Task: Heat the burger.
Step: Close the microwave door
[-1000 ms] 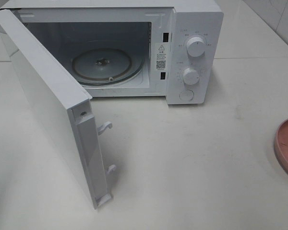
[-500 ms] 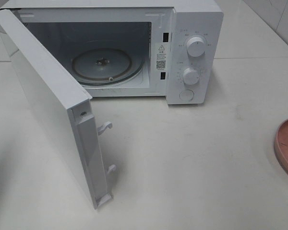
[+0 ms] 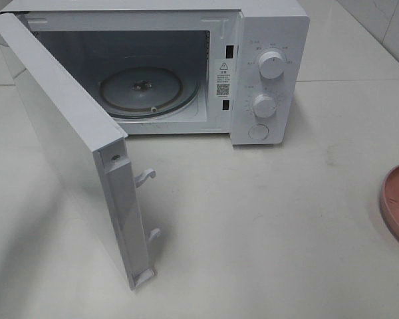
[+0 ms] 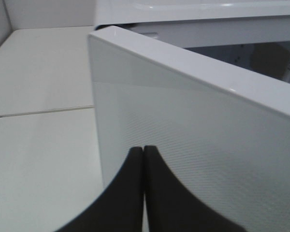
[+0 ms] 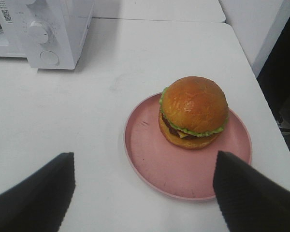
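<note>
Nothing on the table is shifting between the earlier frames and now; only a dark sliver is appearing at the far left edge of the high view. Going left to right: the left gripper is hanging with its fingers pressed together, holding nothing, just outside the open microwave door. The microwave is sitting at the table's back edge, its turntable bare. At the right edge, the burger is sitting on the pink plate, and the right gripper is hovering above with fingers spread wide. Door-opening seems finished; next, the right arm likely needs to descend and grasp the plate or burger.
</note>
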Robot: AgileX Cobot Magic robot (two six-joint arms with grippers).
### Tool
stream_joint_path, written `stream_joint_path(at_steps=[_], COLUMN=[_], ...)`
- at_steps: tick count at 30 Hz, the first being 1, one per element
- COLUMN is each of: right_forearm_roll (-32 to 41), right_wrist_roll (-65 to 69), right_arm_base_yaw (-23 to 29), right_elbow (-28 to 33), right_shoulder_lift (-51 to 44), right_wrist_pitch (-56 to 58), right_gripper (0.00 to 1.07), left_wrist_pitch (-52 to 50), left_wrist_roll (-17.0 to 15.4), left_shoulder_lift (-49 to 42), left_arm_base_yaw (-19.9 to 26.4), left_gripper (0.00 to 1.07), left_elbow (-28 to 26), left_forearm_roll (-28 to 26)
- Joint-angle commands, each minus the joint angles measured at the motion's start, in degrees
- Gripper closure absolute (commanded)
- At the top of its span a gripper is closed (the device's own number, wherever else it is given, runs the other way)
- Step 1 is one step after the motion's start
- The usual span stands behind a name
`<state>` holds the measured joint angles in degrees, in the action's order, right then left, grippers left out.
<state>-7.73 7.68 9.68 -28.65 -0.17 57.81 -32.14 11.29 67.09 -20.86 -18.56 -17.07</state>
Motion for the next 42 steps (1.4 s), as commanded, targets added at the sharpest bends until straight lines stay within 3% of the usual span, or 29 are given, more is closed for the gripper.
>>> stream_joint_path(at_steps=[1, 3, 5, 6, 7, 8, 12, 18, 22, 29, 35, 38, 42], right_forearm_roll=[-0.2, -0.2, -0.2, -0.2, -0.2, -0.2, -0.2, -0.2, -0.2, -0.2, -0.2, -0.2, -0.2], right_wrist_roll=[-0.6, -0.6, -0.6, -0.6, -0.6, -0.6, -0.6, -0.6, -0.6, -0.6, -0.6, -0.6, -0.6], right_arm_base_yaw=[-0.3, -0.3, -0.3, -0.3, -0.3, -0.3, -0.3, -0.3, -0.3, -0.3, -0.3, -0.3, -0.3], right_elbow=[0.0, 0.0, 0.0, 0.0, 0.0, 0.0, 0.0, 0.0, 0.0, 0.0, 0.0, 0.0, 0.0], right_shoulder_lift=[-1.9, -1.9, -1.9, -1.9, -1.9, -1.9, -1.9, -1.9, -1.9, -1.9, -1.9, -1.9, -1.9], right_wrist_pitch=[-0.6, -0.6, -0.6, -0.6, -0.6, -0.6, -0.6, -0.6, -0.6, -0.6, -0.6, -0.6, -0.6], right_gripper=[0.31, 0.31, 0.31, 0.31, 0.31, 0.31, 0.31, 0.32, 0.32, 0.32, 0.32, 0.32, 0.32], left_wrist_pitch=[-5.8, -10.0, -10.7, -11.2, -11.2, -11.2, -11.2, -11.2, -11.2, -10.5, -10.3, -9.9, -7.5], left_wrist_roll=[-6.2, -11.9, -12.9, -15.7, -15.7, -18.3, -19.4, -17.0, -12.7, -6.6, -4.1, -3.8, -3.8], left_shoulder_lift=[4.0, 8.3, 9.4, 11.9, 11.9, 13.9, 15.9, 20.7, 25.0, 29.4, 33.9, 34.5, 37.7], left_arm_base_yaw=[-1.2, -1.8, -1.8, -1.8, -1.8, -1.9, -3.0, -7.6, -11.5, -15.8, -17.9, -18.1, -18.2], left_gripper=[1.07, 1.07, 1.07, 1.07, 1.07, 1.07, 1.07, 1.07, 1.07, 1.07, 1.07, 1.07, 1.07], left_elbow=[0.1, -0.2, -0.5, -1.5, -1.5, -3.0, -5.2, -9.1, -13.5, -20.5, -25.8, -26.8, -31.9], left_forearm_roll=[6.8, 10.7, 11.6, 15.0, 15.0, 17.7, 19.0, 17.1, 9.2, 1.8, -2.3, -2.5, -2.5])
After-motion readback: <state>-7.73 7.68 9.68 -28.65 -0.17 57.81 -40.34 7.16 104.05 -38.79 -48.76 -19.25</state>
